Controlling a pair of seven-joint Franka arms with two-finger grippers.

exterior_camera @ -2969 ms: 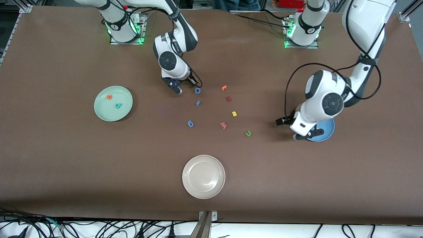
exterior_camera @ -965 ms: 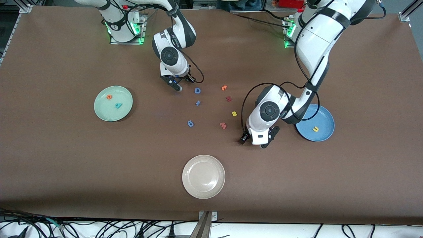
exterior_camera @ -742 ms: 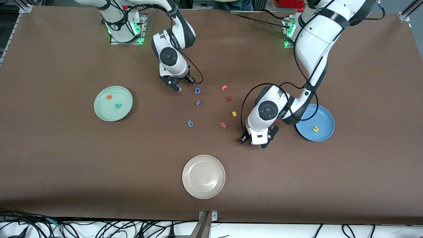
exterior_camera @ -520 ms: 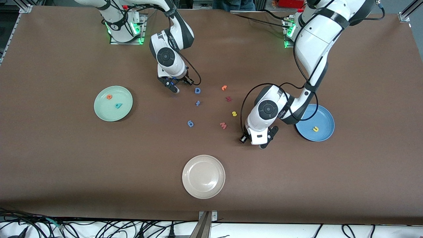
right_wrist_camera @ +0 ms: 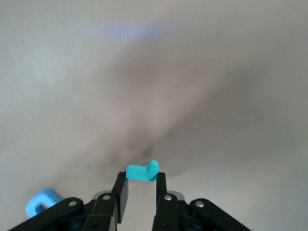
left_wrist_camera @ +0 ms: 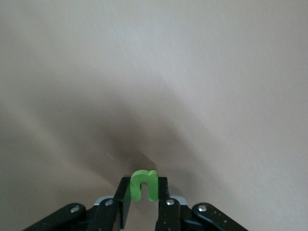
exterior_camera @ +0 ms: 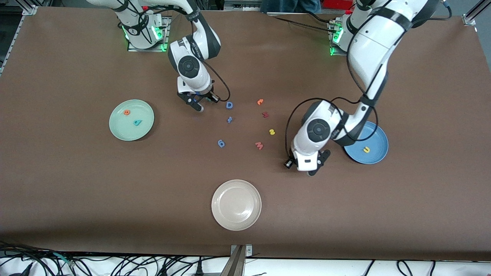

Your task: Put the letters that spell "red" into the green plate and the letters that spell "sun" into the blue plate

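Observation:
My left gripper (exterior_camera: 308, 168) (left_wrist_camera: 143, 188) is shut on the green "n" (left_wrist_camera: 142, 182), over bare table between the white plate and the blue plate (exterior_camera: 378, 151). The yellow "u" (exterior_camera: 366, 150) lies in the blue plate. The yellow "s" (exterior_camera: 272, 132) lies on the table. My right gripper (exterior_camera: 195, 103) (right_wrist_camera: 142, 180) is shut on the small teal "r" (right_wrist_camera: 141, 172), over the table between the blue D and the green plate (exterior_camera: 115, 128). The orange "e" (exterior_camera: 126, 112) and the teal "d" (exterior_camera: 137, 122) lie in the green plate.
A white plate (exterior_camera: 236, 204) sits nearer the front camera. Loose letters lie mid-table: blue D (exterior_camera: 229, 104) (right_wrist_camera: 41, 204), a small blue letter (exterior_camera: 229, 119), a blue one (exterior_camera: 221, 143), pink "w" (exterior_camera: 259, 145), dark red (exterior_camera: 265, 114), orange (exterior_camera: 260, 101).
My left gripper has shut on the green "n" and shifted away from the blue plate. My right gripper has drifted from the blue D toward the green plate with the teal "r".

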